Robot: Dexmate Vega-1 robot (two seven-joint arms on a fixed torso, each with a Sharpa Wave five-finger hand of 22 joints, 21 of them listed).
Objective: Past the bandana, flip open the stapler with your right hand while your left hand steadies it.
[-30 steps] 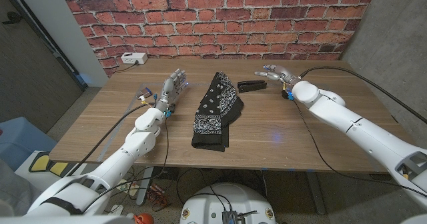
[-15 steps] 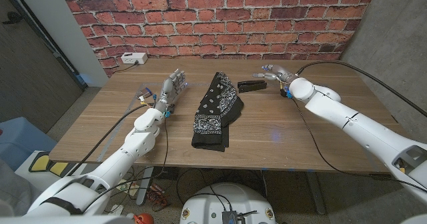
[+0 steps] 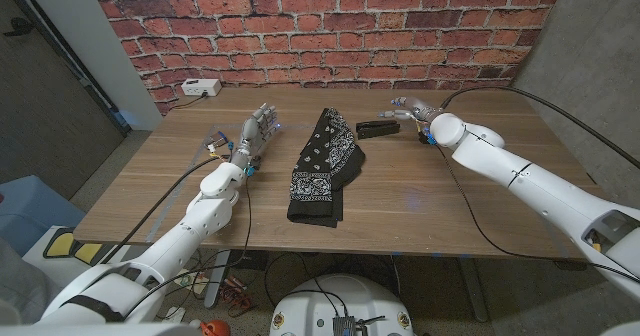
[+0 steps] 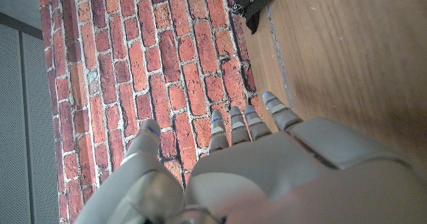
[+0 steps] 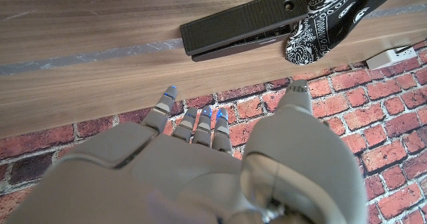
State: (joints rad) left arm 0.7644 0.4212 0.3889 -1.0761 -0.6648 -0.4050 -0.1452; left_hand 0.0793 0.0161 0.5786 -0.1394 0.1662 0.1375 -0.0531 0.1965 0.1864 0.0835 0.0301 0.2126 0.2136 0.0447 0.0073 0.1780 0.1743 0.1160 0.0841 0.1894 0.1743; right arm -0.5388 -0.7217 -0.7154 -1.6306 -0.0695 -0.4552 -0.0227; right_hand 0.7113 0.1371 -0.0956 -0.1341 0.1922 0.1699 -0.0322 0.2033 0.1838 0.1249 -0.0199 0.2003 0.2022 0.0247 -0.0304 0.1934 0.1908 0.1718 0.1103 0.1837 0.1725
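I'm in the approach step: nothing grasped yet. My left hand point(image 3: 256, 129) waits beside the bandana point(image 3: 325, 163), fingers spread, empty. Past the bandana, on the counter point(image 3: 420, 206), lies the stapler point(image 3: 378, 128), black, slim, closed. My right hand point(image 3: 412, 108) hovers beyond it, fingers apart, empty; next both hands must close in

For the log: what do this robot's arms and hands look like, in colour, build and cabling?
Both arms are glossy white with rounded shells and ball-like wrist joints. The left hand and right hand are grey metallic with segmented fingers tipped in blue. Thin black cables run along each arm, with small coloured wires at the wrists.
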